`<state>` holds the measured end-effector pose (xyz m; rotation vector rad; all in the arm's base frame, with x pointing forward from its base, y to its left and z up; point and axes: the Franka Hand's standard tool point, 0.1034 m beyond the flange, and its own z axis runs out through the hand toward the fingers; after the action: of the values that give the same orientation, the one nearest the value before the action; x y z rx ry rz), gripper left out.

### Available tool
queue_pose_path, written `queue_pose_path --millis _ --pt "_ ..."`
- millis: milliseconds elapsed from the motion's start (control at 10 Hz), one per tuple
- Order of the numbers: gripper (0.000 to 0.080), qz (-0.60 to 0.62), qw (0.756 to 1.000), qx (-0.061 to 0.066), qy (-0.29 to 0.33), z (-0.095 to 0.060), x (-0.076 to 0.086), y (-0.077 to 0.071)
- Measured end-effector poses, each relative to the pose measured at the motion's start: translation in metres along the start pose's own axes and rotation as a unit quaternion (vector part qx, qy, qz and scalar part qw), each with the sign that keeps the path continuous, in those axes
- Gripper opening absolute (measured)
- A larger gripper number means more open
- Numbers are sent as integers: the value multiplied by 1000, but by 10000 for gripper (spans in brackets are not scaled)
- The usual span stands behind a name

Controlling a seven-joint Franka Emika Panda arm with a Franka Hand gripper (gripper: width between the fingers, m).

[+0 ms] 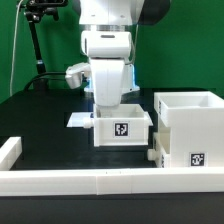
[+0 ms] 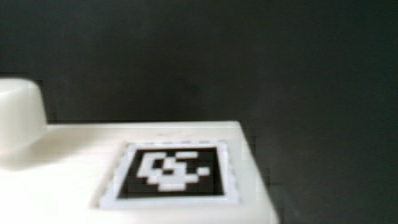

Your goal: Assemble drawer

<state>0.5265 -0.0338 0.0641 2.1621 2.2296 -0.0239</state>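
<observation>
Exterior view: the white robot arm comes down from the top centre of the frame onto a small white tray that is mid-frame, with the black table below. The tray is an open-topped box with a black-and-white square tag on its front face. The gripper is low at the tray's left rear corner, its tips hidden behind the tray wall; I cannot tell whether the fingers are spread, pressed together or pinching the wall. Just right of the tray, in the right half of the frame, stands the taller white housing, also open at the top, with a tag low on its front. Tray and housing are close, but contact cannot be judged. A long low white border wall runs across the bottom of the frame, with a short return piece at lower left. A flat white board lies on the table behind the tray's left side. Green backdrop behind. Wrist view: blurred; a white surface with a tag fills the lower left, with a rounded white shape at the left edge, identity unclear, and dark table beyond.
</observation>
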Motion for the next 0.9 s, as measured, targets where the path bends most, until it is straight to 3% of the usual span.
queue_pose_path --millis 200,400,900 --pt "42 -8 1000 -4 2 -2 9 13" --pt "42 -8 1000 0 3 -1 15 19" --pt "42 9 1000 3 5 2 23 17"
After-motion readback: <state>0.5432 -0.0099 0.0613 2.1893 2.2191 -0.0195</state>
